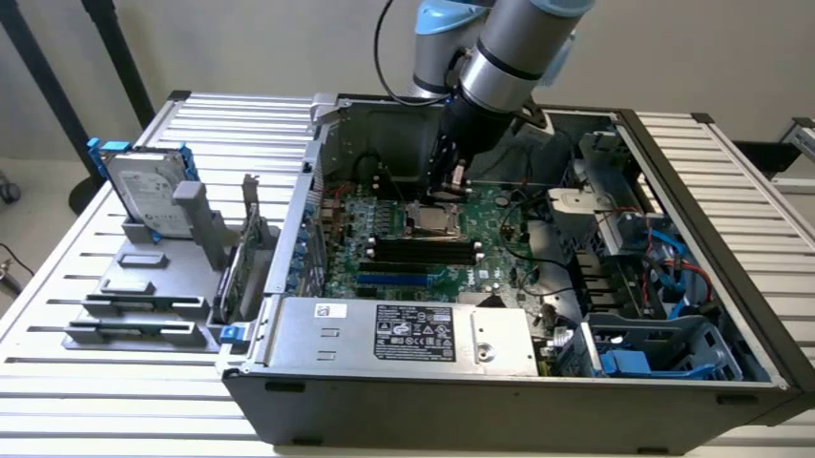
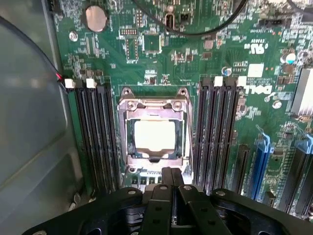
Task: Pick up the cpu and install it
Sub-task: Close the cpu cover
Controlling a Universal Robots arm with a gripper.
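My end effector has its fingertips pressed together with nothing between them, and it hangs just above the near edge of the socket frame. The cpu already lies inside that frame, its bright square top facing up, apart from my fingers. The main risk I see is coming down with closed tips onto the chip or the frame. A push off centre could tilt the cpu in its seat and bend the contacts beneath, and I cannot tell whether it sits fully flat or whether the frame is latched. A sideways drift would knock me into the memory slots standing close on both sides of the socket. Further out, the motherboard is crowded with small parts that a scrape could damage, and a black cable crosses above it where my wrist could snag it. In the exterior view my arm reaches deep into the computer case, so its walls leave little room for a wide swing.
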